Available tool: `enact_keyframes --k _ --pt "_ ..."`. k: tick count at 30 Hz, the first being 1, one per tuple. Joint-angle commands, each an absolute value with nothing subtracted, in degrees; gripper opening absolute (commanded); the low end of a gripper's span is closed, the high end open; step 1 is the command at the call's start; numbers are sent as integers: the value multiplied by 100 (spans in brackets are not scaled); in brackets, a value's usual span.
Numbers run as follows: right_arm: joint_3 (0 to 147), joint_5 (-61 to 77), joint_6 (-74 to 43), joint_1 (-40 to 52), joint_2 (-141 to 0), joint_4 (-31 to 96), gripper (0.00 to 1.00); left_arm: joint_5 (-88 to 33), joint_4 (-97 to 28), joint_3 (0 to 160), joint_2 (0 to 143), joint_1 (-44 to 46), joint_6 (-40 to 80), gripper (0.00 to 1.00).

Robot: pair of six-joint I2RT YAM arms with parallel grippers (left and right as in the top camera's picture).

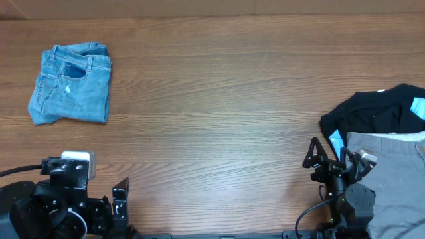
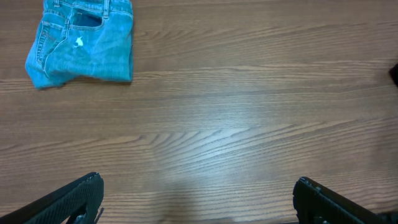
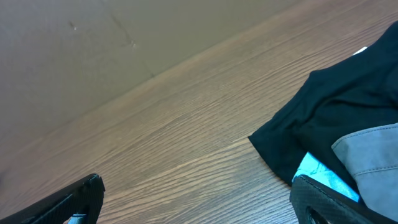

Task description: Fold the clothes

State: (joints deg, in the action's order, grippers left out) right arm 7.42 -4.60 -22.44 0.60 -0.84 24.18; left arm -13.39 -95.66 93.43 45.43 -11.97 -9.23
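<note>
Left gripper (image 2: pixel 199 183) high, jaws wide — right gripper (image 3: pixel 198 182) lower, jaws likewise, beside black garment (image 3: pixel 336 106)

Black left end effector (image 2: pixel 198 182) — dark cables (image 1: pixel 16 171), white module (image 1: pixel 76 158).

Even, soft light; sharp frames

Overhead cam straight down; wrist cams lower, oblique; L wrist + overhead share jeans (image 1: pixel 72 85).
</note>
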Motion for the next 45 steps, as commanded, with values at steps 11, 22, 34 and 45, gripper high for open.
enact_keyframes --k 11,22,34,45 --pt "703 -392 -2248 25 -16 2383 100 -1308 -9557 9380 4563 -1162 -1028 100" --pt "703 -392 -2248 25 -16 2383 100 -1308 -9557 9380 4563 -1162 -1028 100" --pt "703 -392 -2246 25 -16 2383 100 -1306 -9566 9380 4560 -707 -1028 100" --pt "703 -392 -2248 25 -16 2383 100 -1601 -7146 8261 3758 143 -1140 100"
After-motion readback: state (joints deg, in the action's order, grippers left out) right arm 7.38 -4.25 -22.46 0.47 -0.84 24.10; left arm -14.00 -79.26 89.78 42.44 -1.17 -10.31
